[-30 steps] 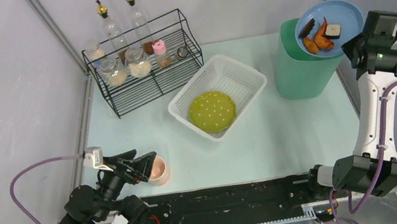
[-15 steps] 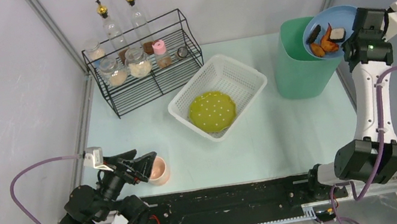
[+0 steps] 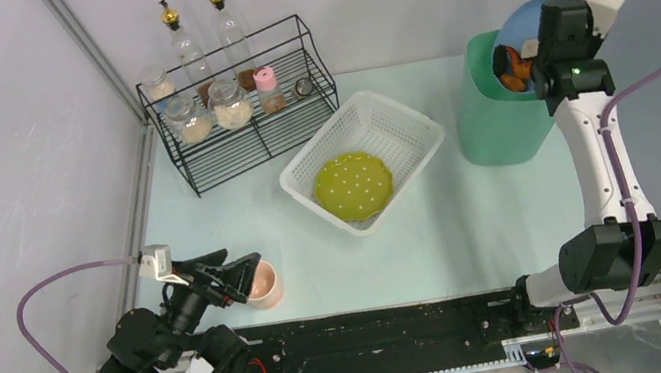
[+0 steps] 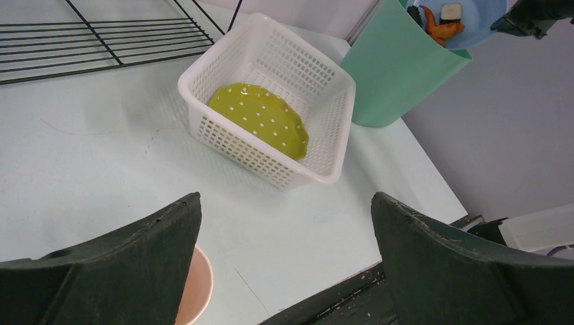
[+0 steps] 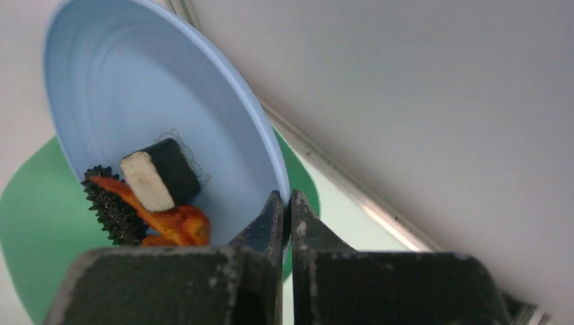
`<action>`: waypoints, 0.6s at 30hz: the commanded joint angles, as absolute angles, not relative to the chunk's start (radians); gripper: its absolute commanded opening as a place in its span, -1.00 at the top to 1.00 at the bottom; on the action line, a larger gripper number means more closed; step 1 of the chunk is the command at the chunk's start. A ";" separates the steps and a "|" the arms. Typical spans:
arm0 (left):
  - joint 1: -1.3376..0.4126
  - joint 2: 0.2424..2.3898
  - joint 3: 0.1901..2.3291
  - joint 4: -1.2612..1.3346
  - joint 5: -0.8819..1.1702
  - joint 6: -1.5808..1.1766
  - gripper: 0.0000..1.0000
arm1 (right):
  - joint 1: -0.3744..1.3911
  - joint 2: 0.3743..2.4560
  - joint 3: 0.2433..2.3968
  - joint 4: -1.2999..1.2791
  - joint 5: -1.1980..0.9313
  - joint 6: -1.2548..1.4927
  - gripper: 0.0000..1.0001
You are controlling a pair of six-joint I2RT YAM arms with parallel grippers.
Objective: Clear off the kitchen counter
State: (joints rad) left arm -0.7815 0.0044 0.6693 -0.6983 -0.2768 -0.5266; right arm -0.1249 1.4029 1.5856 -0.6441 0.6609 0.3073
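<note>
**A:** Over at the back-right corner of the kitchen counter (image 3: 475,223), the right gripper (image 5: 285,200) is clamped tight on the rim of the blue plate (image 5: 135,101), tipping it steeply over the green bin (image 3: 495,118).

**B:** And that's a thin pinch on one edge. The plate looks rigid, smooth and probably slick, so I'd say all its weight hangs off that one bite. The food scraps (image 5: 159,196) are heaped at the low side, above the bin's mouth.

**A:** Light load, by the look of it?

**B:** I'd judge so: a few small pieces. The rim is the only sensible hold, since there's no handle.

**A:** Now the front-left corner. The left gripper (image 4: 284,200) has its jaws spread wide, holding nothing, with the pink cup (image 3: 264,284) just beside its left finger.

**B:** It's a small, round, glossy cup, likely light and hard, and maybe breakable. I'd take it by the wall, one finger inside and one outside. Squeezed from outside, it could squirt away on that smooth matte top.

**A:** And the rest?

**B:** The white basket (image 4: 237,145) sits mid-counter toward the back with a green dotted plate (image 3: 353,186) lying in it. The black wire rack (image 3: 239,151) stands at the back-left corner.
</note>
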 commanded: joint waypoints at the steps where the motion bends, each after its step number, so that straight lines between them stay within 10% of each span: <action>1: -0.784 -0.169 0.668 -0.679 -0.263 -0.535 -0.97 | -0.054 1.409 1.619 -0.394 0.838 0.112 1.00; 18: -0.785 -0.166 0.668 -0.678 -0.260 -0.535 -0.97 | 0.158 1.433 1.360 0.433 1.024 -0.735 1.00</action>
State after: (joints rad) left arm -0.7815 0.0044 0.6693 -0.6983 -0.2737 -0.5262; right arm 0.1177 1.4330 1.3796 0.0792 0.9718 -0.4999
